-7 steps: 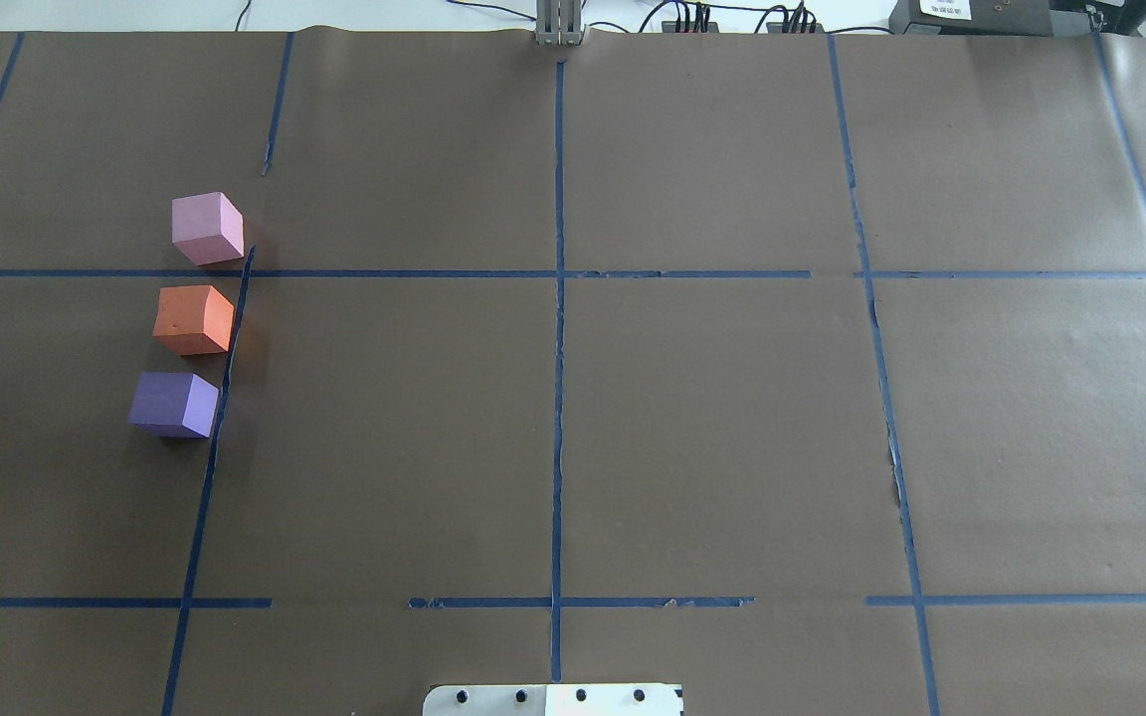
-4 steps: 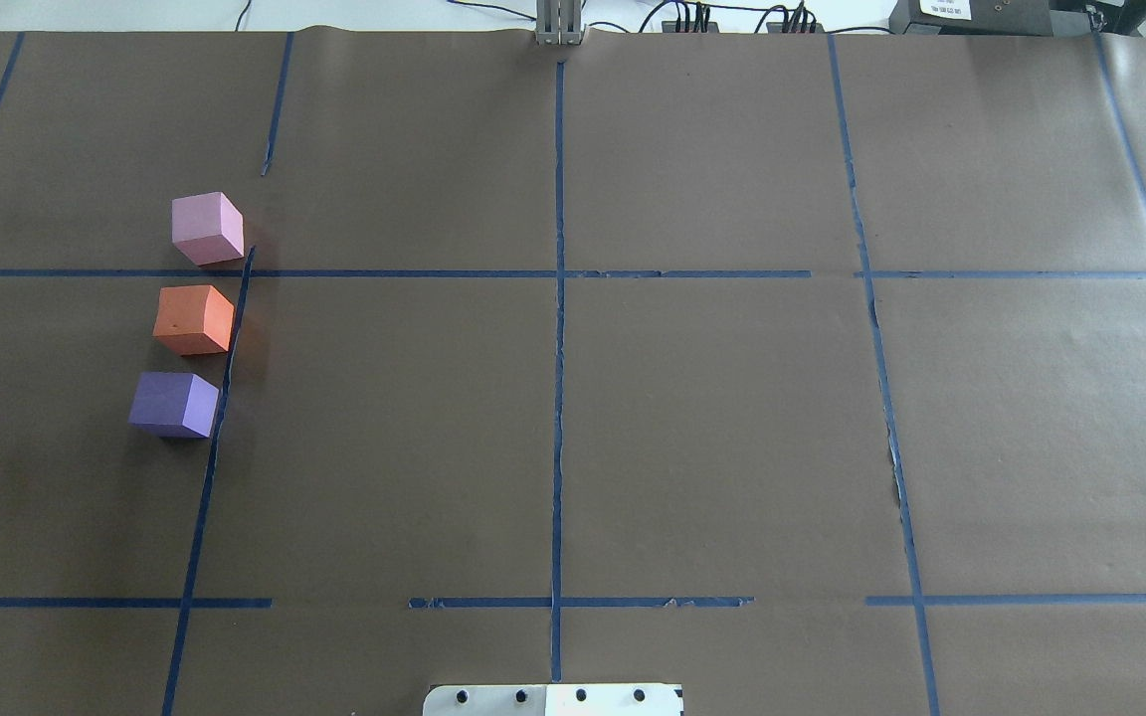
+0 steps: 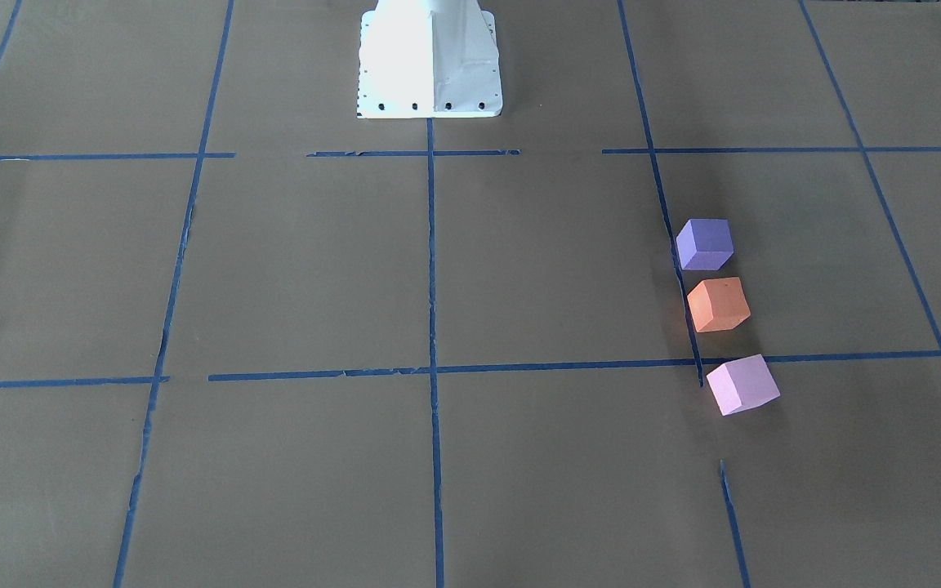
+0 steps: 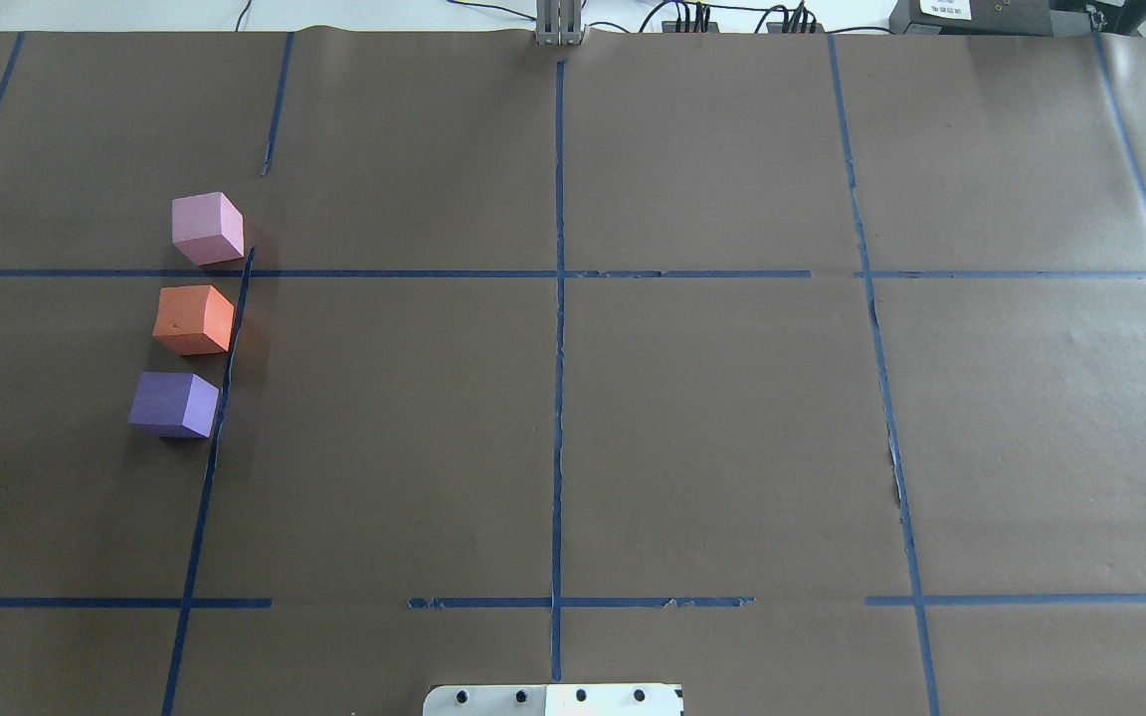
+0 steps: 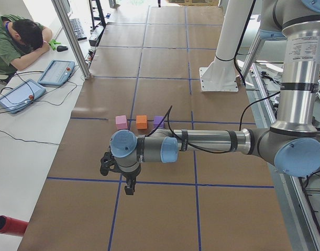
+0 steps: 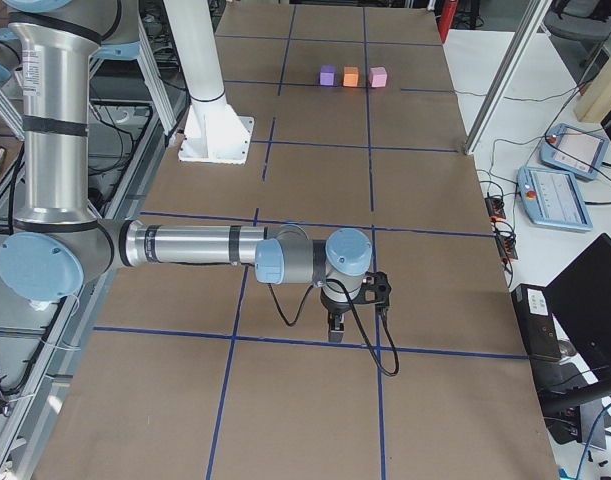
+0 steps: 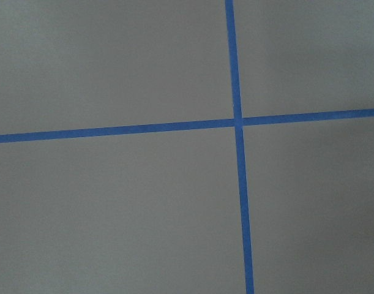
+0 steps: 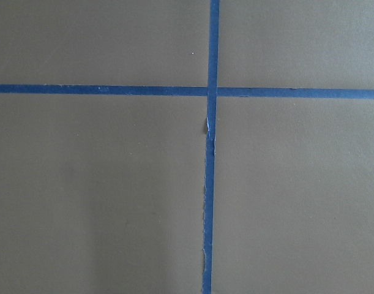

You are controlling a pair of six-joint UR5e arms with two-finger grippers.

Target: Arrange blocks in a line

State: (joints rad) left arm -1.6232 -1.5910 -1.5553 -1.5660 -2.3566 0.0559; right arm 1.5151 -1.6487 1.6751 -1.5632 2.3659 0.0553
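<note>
Three foam blocks stand in a row on the brown paper, just left of a blue tape line in the overhead view: the pink-lilac block (image 4: 206, 228) farthest, the orange block (image 4: 194, 319) in the middle, the violet-purple block (image 4: 174, 404) nearest. They stand apart with small gaps. They also show in the front view as the violet-purple block (image 3: 705, 243), the orange block (image 3: 718, 304) and the pink-lilac block (image 3: 742, 384). My left gripper (image 5: 129, 189) shows only in the left side view and my right gripper (image 6: 334, 330) in the right side view and at the very top edge of the left one, both far from the blocks. I cannot tell whether either is open.
The robot's white base (image 3: 430, 61) stands at the table's near middle. Blue tape lines (image 4: 558, 348) grid the paper. Cables and boxes (image 4: 981, 15) lie past the far edge. A person (image 5: 18, 39) rests at a side desk with tablets (image 5: 56, 72). The wrist views show only paper and tape.
</note>
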